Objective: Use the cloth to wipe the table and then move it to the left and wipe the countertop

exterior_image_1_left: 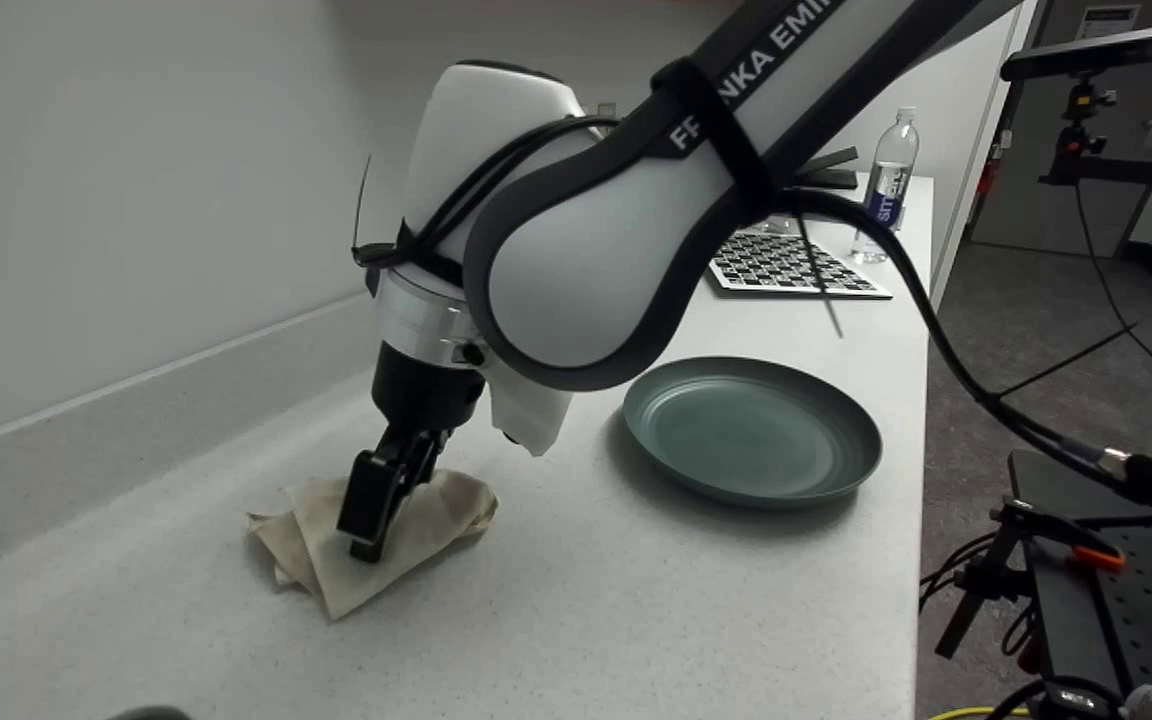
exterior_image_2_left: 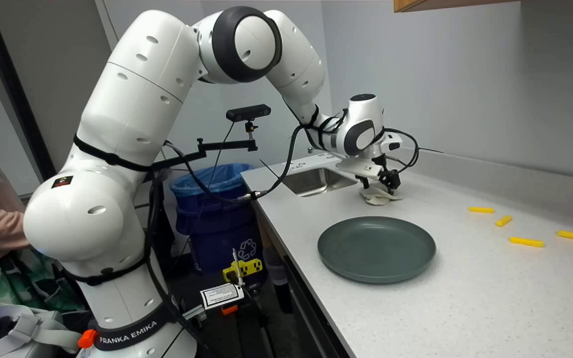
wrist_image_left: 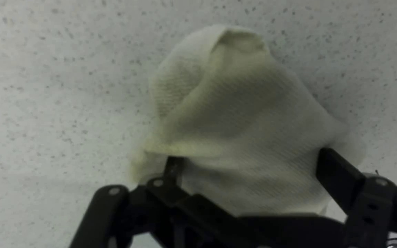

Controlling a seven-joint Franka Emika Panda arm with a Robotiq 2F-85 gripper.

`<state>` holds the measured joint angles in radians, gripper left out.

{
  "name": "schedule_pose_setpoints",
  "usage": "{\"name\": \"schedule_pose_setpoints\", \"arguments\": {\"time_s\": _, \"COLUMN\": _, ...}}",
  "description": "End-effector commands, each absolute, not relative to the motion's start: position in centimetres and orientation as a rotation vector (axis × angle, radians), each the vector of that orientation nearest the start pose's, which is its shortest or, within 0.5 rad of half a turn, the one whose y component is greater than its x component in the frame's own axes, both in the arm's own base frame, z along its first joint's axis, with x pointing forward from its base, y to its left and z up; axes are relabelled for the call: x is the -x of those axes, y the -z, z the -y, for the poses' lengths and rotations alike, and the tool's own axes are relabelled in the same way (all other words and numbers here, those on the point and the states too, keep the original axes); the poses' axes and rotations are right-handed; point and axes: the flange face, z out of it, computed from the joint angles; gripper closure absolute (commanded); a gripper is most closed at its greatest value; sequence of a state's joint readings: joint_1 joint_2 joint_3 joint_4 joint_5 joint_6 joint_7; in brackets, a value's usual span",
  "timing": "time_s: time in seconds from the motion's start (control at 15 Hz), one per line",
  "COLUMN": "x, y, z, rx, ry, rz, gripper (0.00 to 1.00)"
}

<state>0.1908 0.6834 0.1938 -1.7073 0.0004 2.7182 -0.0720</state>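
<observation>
The folded, off-white fabric cloth [wrist_image_left: 240, 113] lies on the long, speckled white surface [exterior_image_1_left: 636, 620], right under my black two-fingered hand [wrist_image_left: 251, 157]. My fingers [wrist_image_left: 338, 177] stand wide apart, down on the cloth without pinching it. Near the cloth, but apart from it, sits the round grey-green plate [exterior_image_1_left: 751, 430]; in an exterior view, four short yellow sticks [exterior_image_2_left: 526, 242] lie scattered.

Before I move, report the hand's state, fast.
Hand: open wide at the cloth, not clamped on it.
</observation>
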Motion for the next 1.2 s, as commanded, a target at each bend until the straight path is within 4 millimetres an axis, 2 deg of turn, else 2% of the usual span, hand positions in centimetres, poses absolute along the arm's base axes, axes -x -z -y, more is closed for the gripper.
{"name": "schedule_pose_setpoints", "arguments": {"time_s": 0.0, "x": -66.7, "y": -22.6, "z": -25.0, "rx": 2.880, "ry": 0.428, "rz": 0.558, "gripper": 0.00}}
{"name": "schedule_pose_setpoints", "arguments": {"time_s": 0.07, "x": -66.7, "y": -22.4, "z": -25.0, "rx": 2.881, "ry": 0.427, "rz": 0.558, "gripper": 0.00}}
{"name": "schedule_pose_setpoints", "arguments": {"time_s": 0.13, "x": -66.7, "y": -22.3, "z": -25.0, "rx": 2.882, "ry": 0.431, "rz": 0.559, "gripper": 0.25}}
{"name": "schedule_pose_setpoints", "arguments": {"time_s": 0.2, "x": -66.7, "y": -22.4, "z": -25.0, "rx": 2.881, "ry": 0.431, "rz": 0.567, "gripper": 0.26}}
{"name": "schedule_pose_setpoints", "arguments": {"time_s": 0.47, "x": -66.6, "y": -23.6, "z": -25.1, "rx": 2.870, "ry": 0.460, "rz": 0.570, "gripper": 0.58}}
{"name": "schedule_pose_setpoints", "arguments": {"time_s": 0.8, "x": -65.5, "y": -26.7, "z": -25.1, "rx": 2.833, "ry": 0.487, "rz": 0.557, "gripper": 0.94}}
{"name": "schedule_pose_setpoints", "arguments": {"time_s": 0.87, "x": -65.1, "y": -27.5, "z": -25.1, "rx": 2.823, "ry": 0.486, "rz": 0.549, "gripper": 0.98}}
{"name": "schedule_pose_setpoints", "arguments": {"time_s": 1.13, "x": -62.7, "y": -30.7, "z": -24.3, "rx": 2.793, "ry": 0.476, "rz": 0.499, "gripper": 0.97}}
